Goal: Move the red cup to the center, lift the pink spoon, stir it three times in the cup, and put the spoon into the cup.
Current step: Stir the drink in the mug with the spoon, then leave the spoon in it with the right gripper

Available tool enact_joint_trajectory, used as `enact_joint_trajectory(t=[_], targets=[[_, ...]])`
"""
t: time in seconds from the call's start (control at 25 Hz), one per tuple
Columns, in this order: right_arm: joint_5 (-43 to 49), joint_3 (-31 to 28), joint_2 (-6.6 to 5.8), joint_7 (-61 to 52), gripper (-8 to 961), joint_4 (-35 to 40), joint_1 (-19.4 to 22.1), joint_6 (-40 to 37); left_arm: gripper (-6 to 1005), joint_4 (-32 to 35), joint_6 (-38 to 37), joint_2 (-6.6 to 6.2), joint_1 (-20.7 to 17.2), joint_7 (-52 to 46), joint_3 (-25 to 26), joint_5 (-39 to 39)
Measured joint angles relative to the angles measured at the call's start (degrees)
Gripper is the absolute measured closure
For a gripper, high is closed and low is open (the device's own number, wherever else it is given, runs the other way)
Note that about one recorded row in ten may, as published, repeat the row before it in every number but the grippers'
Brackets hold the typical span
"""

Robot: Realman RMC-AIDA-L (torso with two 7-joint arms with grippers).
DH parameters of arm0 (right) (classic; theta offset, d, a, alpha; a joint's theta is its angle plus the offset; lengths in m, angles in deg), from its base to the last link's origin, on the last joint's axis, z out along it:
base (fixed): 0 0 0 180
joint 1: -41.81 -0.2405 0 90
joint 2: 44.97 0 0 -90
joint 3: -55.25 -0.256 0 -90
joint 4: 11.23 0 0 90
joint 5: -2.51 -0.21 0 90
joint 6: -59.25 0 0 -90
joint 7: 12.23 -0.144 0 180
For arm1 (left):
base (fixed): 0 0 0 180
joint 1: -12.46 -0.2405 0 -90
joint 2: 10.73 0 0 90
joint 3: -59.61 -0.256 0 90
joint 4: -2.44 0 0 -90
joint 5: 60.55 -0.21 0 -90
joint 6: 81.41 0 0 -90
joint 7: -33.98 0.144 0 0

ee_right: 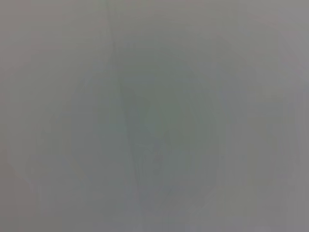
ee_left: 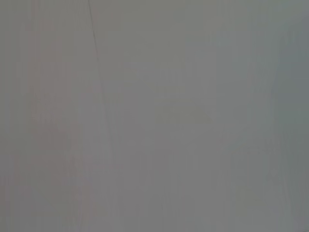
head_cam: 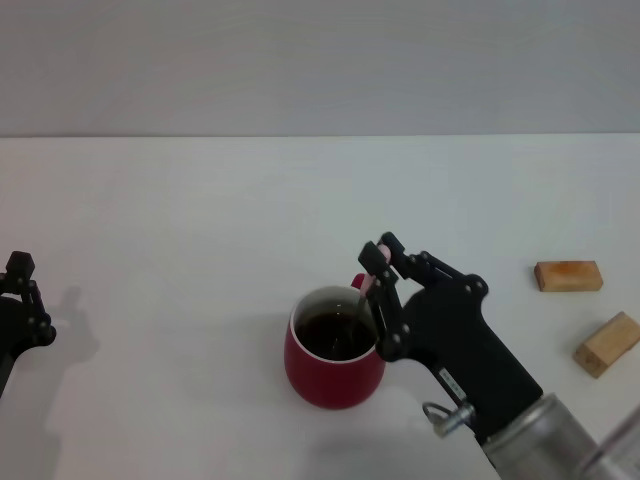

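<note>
The red cup [head_cam: 333,372] stands on the white table in the front middle of the head view, with dark liquid inside. My right gripper [head_cam: 377,272] is just above the cup's far right rim, shut on the pink spoon [head_cam: 364,284]. The spoon's pink handle shows between the fingers and its grey neck runs down into the liquid. The cup's handle is mostly hidden behind the gripper. My left gripper [head_cam: 20,300] is parked at the left edge of the table. Both wrist views show only a grey blur.
Two small tan wooden blocks [head_cam: 568,275] [head_cam: 607,343] lie on the table at the right, beside the right arm. The white table [head_cam: 200,220] stretches back to a grey wall.
</note>
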Motion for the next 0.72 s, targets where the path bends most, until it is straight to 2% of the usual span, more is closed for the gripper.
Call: enact_joint_trajectory(t=[0.2, 0.36, 0.56, 0.72], targets=[[1.0, 0.3, 0.05, 0.2, 889, -1.2, 3.0, -0.7, 1001, 0.1, 0.1, 0.02, 0.1, 0.0, 0.0, 0.0], [1.0, 0.9, 0.25, 0.2, 888, -1.4, 3.1, 0.2, 1001, 0.2, 0.1, 0.01, 0.1, 0.0, 0.0, 0.0], [1.0, 1.0, 0.52, 0.2, 888, -1.5, 1.2, 2.8, 1001, 0.3, 0.1, -0.05, 0.0, 0.0, -0.1, -0.1], [1.0, 0.8, 0.80, 0.2, 888, -1.5, -2.1, 5.9, 1001, 0.4, 0.1, -0.07, -0.1, 0.0, -0.1, -0.1]])
